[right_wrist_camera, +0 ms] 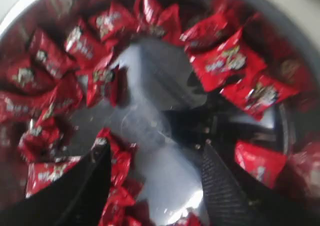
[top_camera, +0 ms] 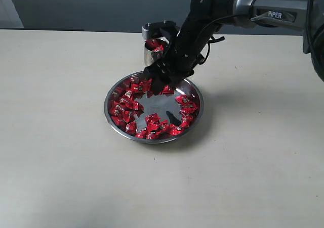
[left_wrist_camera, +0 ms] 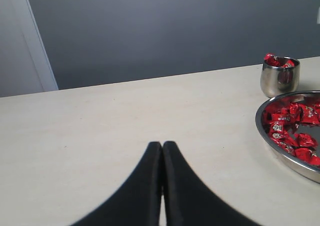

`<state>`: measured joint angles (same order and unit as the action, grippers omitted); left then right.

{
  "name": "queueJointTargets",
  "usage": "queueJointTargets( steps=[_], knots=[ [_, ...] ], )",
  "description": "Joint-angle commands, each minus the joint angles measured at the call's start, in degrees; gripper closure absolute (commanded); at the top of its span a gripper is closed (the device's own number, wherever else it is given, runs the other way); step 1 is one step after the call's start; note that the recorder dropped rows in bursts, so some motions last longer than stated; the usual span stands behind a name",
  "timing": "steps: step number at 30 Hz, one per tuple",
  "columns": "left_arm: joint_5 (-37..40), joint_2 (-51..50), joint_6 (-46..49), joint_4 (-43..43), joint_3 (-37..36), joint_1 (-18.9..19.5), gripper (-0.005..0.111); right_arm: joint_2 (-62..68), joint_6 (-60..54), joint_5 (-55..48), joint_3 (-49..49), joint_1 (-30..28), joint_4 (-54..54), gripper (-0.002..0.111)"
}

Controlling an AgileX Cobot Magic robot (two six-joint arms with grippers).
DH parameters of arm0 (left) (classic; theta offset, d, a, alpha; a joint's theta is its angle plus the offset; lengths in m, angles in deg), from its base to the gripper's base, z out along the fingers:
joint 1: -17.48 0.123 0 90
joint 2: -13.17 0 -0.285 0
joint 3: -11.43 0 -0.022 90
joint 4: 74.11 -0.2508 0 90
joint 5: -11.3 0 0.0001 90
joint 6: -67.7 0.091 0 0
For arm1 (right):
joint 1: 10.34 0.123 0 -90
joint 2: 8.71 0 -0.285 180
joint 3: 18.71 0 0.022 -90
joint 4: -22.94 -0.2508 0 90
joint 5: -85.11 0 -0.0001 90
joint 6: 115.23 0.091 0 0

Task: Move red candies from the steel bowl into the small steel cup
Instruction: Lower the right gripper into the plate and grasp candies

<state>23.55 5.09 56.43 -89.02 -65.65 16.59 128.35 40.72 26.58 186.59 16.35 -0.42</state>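
mostly rimward candies, bare bowl centre

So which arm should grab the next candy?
Right. The right gripper is open, low over the candies in the bowl; the left gripper is shut, off to the side over the table.

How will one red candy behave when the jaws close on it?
Probably light and crushable: the red candies are small crinkled foil packets. Likely slippery: shiny wrappers on the polished steel bowl. Crowded together, neighbours may shift.
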Motion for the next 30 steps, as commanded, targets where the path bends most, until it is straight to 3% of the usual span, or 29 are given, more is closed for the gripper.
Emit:
queueJointTargets(
  steps=[1, 6, 15, 30],
  knots=[
    [-0.33, 0.3, -0.21, 0.23, -0.14, -0.37, 0.106, 0.12, -2.01, -8.71, 0.1, 1.11, -1.33, 0.056],
    [-0.33, 0.3, -0.21, 0.23, -0.14, -0.37, 0.106, 0.12, -3.53, -9.74, 0.1, 3.05, -2.5, 0.056],
    [-0.33, 0.3, -0.21, 0.23, -0.14, -0.37, 0.106, 0.24, -4.71, 0.15, 0.1, 6.97, 2.54, 0.056],
    [-0.33, 0.3, -0.21, 0.23, -0.14, -0.37, 0.106, 4.39, -4.43, -1.05, 0.1, 7.1, 3.38, 0.056]
  ],
)
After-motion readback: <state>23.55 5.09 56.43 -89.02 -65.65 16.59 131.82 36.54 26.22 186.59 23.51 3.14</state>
